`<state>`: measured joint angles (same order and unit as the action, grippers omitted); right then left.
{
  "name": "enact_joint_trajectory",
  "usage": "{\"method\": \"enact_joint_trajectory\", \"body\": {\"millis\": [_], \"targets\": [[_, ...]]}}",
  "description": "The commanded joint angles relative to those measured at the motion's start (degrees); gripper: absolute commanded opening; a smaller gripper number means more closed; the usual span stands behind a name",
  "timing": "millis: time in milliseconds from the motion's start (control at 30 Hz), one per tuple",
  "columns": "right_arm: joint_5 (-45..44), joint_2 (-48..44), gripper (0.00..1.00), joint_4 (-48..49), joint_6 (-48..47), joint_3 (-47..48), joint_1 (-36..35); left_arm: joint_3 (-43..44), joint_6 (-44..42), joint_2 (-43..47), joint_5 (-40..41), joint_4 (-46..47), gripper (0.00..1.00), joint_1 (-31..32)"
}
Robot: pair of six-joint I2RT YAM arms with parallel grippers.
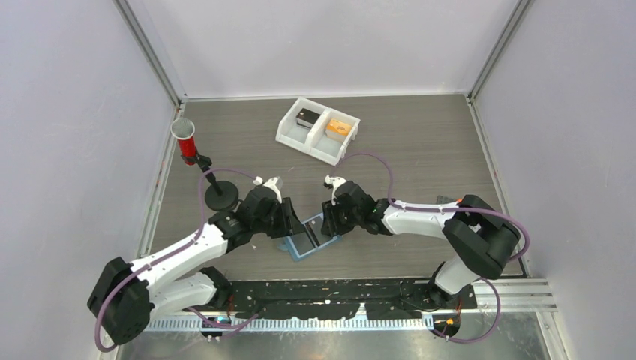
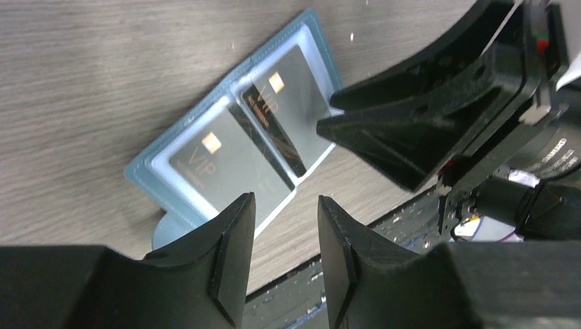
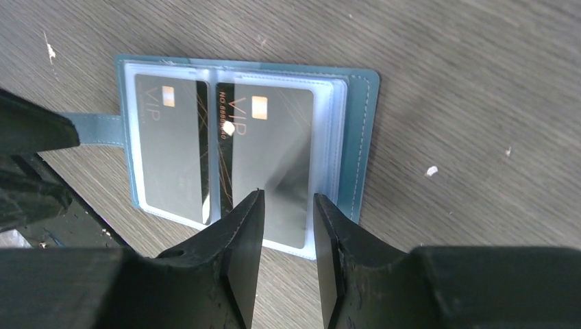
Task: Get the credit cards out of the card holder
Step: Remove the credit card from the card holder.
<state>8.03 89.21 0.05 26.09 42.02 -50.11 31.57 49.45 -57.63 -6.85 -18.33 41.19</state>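
Credit cards [image 3: 270, 164] in the card holder [image 3: 357, 130] each read "VIP"; one adds "NO." plus unclear digits

The card holder [image 3: 360, 123] ahead of the right gripper [image 3: 288, 197] is teal-blue with pale stitching along its edge and a milky, clear lining. The cards [image 3: 171, 157] are glossy dark grey to black, with copper lettering, a gold chip and thin orange streaks. The right gripper and the left gripper [image 2: 286, 200] are matt black. The table [image 3: 466, 82] under them has a grey-brown wood grain.
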Motion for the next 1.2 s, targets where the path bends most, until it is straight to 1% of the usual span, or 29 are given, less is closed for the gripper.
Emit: {"method": "enact_joint_trajectory", "body": {"millis": [0, 200, 300, 467, 600, 767, 833, 967, 1100, 1133, 1167], "targets": [[-0.61, -1.22, 0.39, 1.83, 3.09, -5.04, 0.10, -1.11, 1.87, -4.16, 0.47, 12.03, 0.41, 0.21], [0.88, -0.81, 0.34, 4.45, 5.82, -10.08, 0.10, -0.97, 3.10, -14.35, -3.39, 21.07, 0.39, 0.29], [1.03, -0.88, 0.32, 5.67, 6.47, -10.91, 0.10, -0.94, 3.26, -17.66, -2.68, 22.41, 0.37, 0.29], [0.17, -1.21, 0.31, 5.49, 6.75, -10.44, 0.10, -2.92, 5.20, -19.16, 0.35, 24.25, 0.37, 0.29], [0.23, -1.31, 0.31, 5.48, 6.95, -10.42, 0.10, -6.40, 8.05, -18.34, 3.01, 26.32, 0.36, 0.38], [0.31, -0.82, 0.31, 5.51, 6.93, -10.42, 0.26, -9.03, 11.00, -18.13, 2.94, 30.08, 0.32, 0.38], [0.38, -0.80, 0.31, 5.71, 7.14, -10.65, 0.27, -9.43, 11.67, -18.31, 2.56, 31.22, 0.29, 0.38], [0.33, -1.03, 0.31, 5.91, 7.44, -10.98, 0.27, -10.57, 13.42, -18.45, 1.84, 34.01, 0.15, 0.38], [0.61, -0.92, 0.31, 6.11, 7.72, -11.06, 0.32, -11.58, 14.89, -17.62, 0.26, 36.69, 0.02, 0.38], [0.70, -0.91, 0.31, 6.19, 7.85, -11.19, 0.28, -11.66, 15.11, -17.49, -0.24, 37.23, 0.00, 0.38], [0.73, -0.94, 0.31, 6.36, 8.06, -11.27, 0.28, -11.70, 15.29, -17.24, -0.57, 37.74, 0.00, 0.38]]}}
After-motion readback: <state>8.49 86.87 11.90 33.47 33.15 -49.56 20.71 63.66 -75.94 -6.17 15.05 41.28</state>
